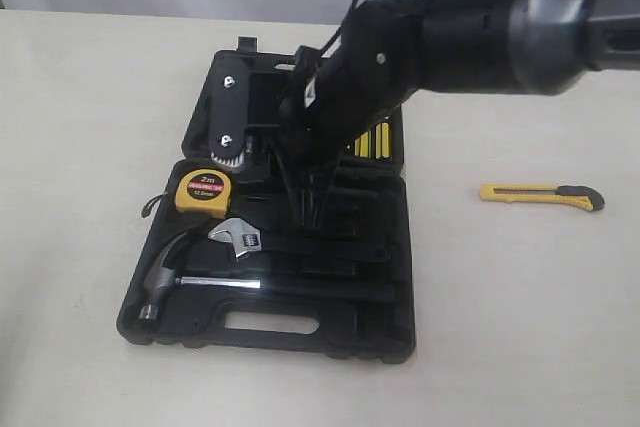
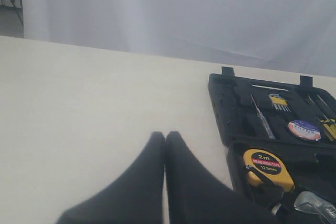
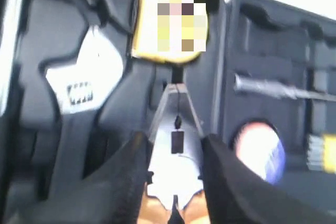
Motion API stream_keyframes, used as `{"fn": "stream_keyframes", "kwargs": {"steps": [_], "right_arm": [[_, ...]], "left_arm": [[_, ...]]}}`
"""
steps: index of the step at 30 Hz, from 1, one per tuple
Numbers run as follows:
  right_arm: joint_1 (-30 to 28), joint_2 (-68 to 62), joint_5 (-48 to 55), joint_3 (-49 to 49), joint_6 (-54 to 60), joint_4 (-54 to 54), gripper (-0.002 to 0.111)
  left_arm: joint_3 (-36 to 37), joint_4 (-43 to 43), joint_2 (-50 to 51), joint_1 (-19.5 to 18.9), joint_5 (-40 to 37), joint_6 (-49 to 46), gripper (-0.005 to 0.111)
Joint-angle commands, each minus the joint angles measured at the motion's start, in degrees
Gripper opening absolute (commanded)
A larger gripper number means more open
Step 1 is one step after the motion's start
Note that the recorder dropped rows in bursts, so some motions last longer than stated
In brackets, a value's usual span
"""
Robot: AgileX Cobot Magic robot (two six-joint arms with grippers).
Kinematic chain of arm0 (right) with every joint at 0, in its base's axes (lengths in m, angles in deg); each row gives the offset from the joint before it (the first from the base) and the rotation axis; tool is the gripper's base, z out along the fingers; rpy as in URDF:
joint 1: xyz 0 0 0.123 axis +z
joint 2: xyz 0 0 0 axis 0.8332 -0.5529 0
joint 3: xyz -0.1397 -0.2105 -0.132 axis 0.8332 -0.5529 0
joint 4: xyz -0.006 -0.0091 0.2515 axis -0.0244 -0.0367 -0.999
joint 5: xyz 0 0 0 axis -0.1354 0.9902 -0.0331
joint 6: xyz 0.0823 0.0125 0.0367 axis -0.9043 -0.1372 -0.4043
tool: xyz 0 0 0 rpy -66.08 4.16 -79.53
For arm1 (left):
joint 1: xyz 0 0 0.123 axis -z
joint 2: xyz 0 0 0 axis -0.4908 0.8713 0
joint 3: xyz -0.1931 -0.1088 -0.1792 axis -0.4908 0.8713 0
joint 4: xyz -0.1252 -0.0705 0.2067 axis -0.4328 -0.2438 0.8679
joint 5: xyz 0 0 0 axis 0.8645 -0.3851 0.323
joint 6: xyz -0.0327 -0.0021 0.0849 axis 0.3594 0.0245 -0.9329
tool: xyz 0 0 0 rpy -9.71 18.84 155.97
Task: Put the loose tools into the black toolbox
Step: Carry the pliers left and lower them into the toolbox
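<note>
**Item 1. My right gripper** (image 3: 175,142). The fingers are closed partway, one on each side of the pliers (image 3: 176,174), pinching the steel head. The nose points away from my wrist and the orange grips point toward it. In the exterior view this arm comes in from the upper right of the frame and hangs over the middle of the black toolbox (image 1: 140,319), which lies open. I cannot pick out the pliers there behind the arm.

**Item 2. My left gripper** (image 2: 165,148). The fingers are pressed flat together with nothing between them. It sits above bare table (image 2: 79,103), apart from the toolbox's edge.

**Item 3. Tape measure** (image 1: 203,192). It is yellow, marked 2m, and seated in the toolbox left of the frame's centre. It sits in the lower half of the case, just above the wrench (image 1: 237,238) and the hammer (image 1: 172,282).

**Item 4. Tape roll** (image 2: 304,129). It is black with a blue-white label facing up. It lies in the other half of the case, the one toward the top of the exterior frame, near the screwdrivers (image 1: 372,142). My arm covers it in the exterior view.

**Item 5. Utility knife** (image 1: 540,195). It is yellow and black and lies flat on the table at the right of the frame. It is well apart from the toolbox, with its length running left to right.
</note>
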Motion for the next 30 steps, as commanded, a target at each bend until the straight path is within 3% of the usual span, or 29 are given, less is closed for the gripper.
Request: {"fn": "stream_keyframes", "kwargs": {"steps": [1, 27, 30], "right_arm": [[0.4, -5.2, -1.3, 3.0, -0.7, 0.1, -0.001], [0.4, -9.5, -3.6, 3.8, -6.7, -2.4, 0.0], [0.4, -9.5, -2.1, 3.8, -6.7, -2.4, 0.011]], "left_arm": [[-0.3, -0.2, 0.2, 0.3, 0.0, 0.0, 0.0], [-0.3, -0.2, 0.2, 0.3, 0.0, 0.0, 0.0], [-0.3, -0.2, 0.2, 0.3, 0.0, 0.0, 0.0]]}}
